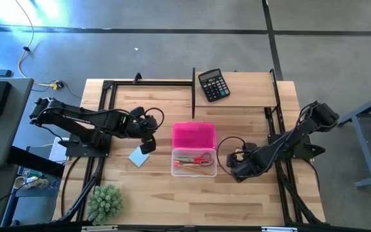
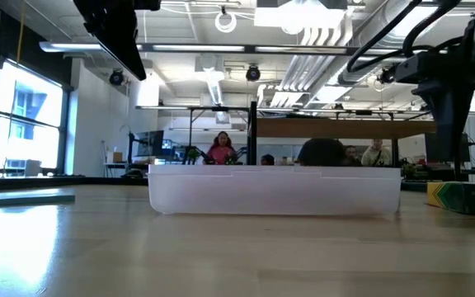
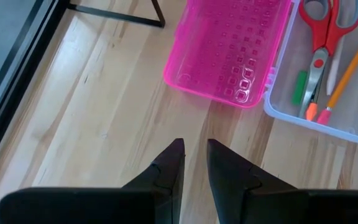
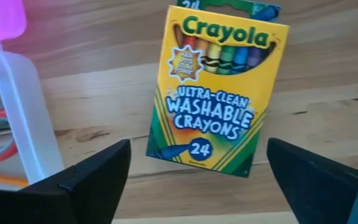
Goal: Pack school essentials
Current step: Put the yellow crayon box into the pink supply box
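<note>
The clear case (image 1: 194, 162) lies open, its pink lid (image 1: 194, 135) flat on the table behind it. Inside it are the red-handled scissors (image 3: 319, 37), a green eraser (image 3: 299, 87) and pencils (image 3: 348, 65). The light-blue notepad (image 1: 138, 156) lies flat to the case's left. My left gripper (image 3: 194, 155) hovers over bare wood between notepad and lid, fingers a narrow gap apart, holding nothing. The yellow-green crayon box (image 4: 219, 93) lies flat to the case's right. My right gripper (image 4: 197, 155) is wide open above it, one finger on each side, not touching.
A black calculator (image 1: 212, 84) sits near the table's far edge. A small green plant (image 1: 105, 203) stands at the near left corner. Black frame bars (image 1: 193, 84) run along the far half. People show in the room beyond the table (image 2: 221, 148).
</note>
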{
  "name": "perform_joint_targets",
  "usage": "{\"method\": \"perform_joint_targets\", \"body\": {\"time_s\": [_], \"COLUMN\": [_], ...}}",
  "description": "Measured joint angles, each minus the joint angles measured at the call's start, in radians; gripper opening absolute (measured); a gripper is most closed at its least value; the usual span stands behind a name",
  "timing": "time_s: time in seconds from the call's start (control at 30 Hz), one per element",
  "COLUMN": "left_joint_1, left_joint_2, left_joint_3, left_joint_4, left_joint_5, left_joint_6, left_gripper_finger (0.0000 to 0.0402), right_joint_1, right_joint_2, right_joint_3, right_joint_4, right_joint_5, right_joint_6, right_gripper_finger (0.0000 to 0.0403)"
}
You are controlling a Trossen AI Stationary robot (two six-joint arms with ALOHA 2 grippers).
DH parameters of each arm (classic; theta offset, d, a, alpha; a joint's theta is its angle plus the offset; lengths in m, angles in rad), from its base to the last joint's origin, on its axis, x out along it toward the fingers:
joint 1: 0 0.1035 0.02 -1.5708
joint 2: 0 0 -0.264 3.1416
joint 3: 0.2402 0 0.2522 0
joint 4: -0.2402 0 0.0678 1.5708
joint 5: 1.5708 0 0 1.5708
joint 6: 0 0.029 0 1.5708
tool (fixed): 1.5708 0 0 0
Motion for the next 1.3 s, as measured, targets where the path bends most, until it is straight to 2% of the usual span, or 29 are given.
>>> {"method": "perform_joint_targets", "body": {"time_s": [0.17,0.5,0.97,1.1,1.3], "left_joint_1": [0.0,0.0,0.0,0.0,0.0], "left_joint_2": [0.0,0.0,0.0,0.0,0.0], "left_joint_3": [0.0,0.0,0.0,0.0,0.0], "left_joint_4": [0.001,0.013,0.171,0.228,0.306], "left_joint_5": [0.0,0.0,0.002,0.002,0.001], "left_joint_6": [0.0,0.0,0.0,0.0,0.0], "left_gripper_finger": [0.006,0.006,0.006,0.006,0.006], "right_joint_1": [0.023,0.02,0.002,-0.007,-0.01], "right_joint_2": [0.007,0.093,0.163,0.177,0.177], "right_joint_3": [-0.001,-0.002,-0.002,-0.002,-0.002], "right_joint_4": [-0.014,-0.019,0.009,0.016,-0.005], "right_joint_5": [0.005,0.05,0.048,0.028,0.018], "right_joint_6": [0.034,0.048,0.042,0.012,-0.023], "right_gripper_finger": [0.0397,0.0397,0.0397,0.0385,0.0334]}}
